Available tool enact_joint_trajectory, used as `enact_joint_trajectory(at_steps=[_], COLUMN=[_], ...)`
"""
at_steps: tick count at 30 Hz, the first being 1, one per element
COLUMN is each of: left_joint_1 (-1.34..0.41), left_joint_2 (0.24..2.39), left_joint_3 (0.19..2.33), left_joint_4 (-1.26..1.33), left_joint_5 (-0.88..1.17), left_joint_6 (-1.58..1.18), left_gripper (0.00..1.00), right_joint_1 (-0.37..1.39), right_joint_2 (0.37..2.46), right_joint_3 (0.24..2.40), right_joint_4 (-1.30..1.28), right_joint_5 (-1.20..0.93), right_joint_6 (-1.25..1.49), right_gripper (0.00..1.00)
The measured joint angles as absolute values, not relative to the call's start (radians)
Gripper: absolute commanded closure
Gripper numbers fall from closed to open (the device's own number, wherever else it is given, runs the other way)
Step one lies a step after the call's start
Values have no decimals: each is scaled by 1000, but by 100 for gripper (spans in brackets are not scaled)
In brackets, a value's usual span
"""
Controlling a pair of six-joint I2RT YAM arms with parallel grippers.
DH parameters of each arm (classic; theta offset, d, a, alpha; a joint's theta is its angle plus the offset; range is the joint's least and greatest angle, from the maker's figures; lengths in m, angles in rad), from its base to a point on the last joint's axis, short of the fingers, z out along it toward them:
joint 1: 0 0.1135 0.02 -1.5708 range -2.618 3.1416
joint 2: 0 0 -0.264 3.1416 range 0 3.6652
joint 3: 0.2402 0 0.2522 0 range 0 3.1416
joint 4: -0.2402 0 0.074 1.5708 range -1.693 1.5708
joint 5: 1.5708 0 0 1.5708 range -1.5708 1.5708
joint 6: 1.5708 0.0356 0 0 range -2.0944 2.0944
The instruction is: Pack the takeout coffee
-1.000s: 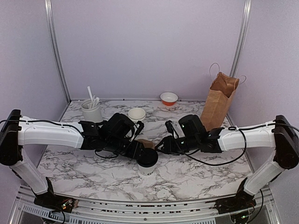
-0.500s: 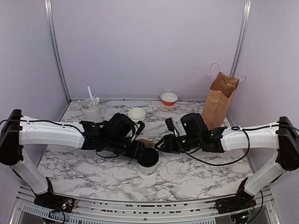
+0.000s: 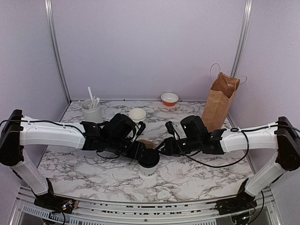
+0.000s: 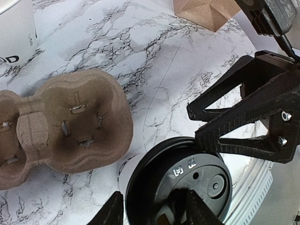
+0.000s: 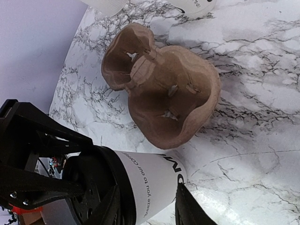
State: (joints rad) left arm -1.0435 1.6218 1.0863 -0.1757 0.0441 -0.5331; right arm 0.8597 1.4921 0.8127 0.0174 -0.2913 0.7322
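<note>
Since a second ago my right fingers [image 5: 111, 211] are edging back in toward the takeout coffee [image 3: 148, 161] — the cup itself is staying put, standing lidded on the bench [image 3: 84, 164] just beside the pulp carrier [image 4: 70, 122]. Those right fingers are sitting spread, tips at the lid's edge. My left fingers [image 4: 111, 213] are straddling the lid from above; I cannot tell whether they are pinching it. I'm judging the packing as barely begun — the cup is sitting in neither the carrier nor the paper bag [image 3: 220, 101], which is standing well apart at the back right.
</note>
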Motion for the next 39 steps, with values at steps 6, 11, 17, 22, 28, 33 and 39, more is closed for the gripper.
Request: enact_joint_trajectory(at_steps=[6,11,17,22,28,33,39], left_joint_1=[-1042,-1042,-1042,-1042,-1042,-1042,-1041], left_joint_2=[1623,1630,1636,1636,1636,1636,1635], left_joint_3=[1087,1087,1087,1087,1090,1106,1151], left_joint_4=[-175,-160,-156,-155,-154,-176,-209], left_joint_5=[46,49,56,62,64,58,46], left_joint_6=[-532,-533,-530,-528,-513,-490,-464], left_gripper=[55,55,55,55,55,54,52], right_joint_1=[860,865,901,921,945,952,952], right_joint_2=[1486,1453,1421,1407,1381,1370,1354], right_joint_3=[790,750,686,676,716,766,798], right_joint_4=[46,59,102,111,-3,-105,-145], right_joint_5=[-292,-284,-249,-206,-150,-102,-52], right_joint_6=[733,733,760,790,792,785,779], right_gripper=[63,63,63,62,59,59,59])
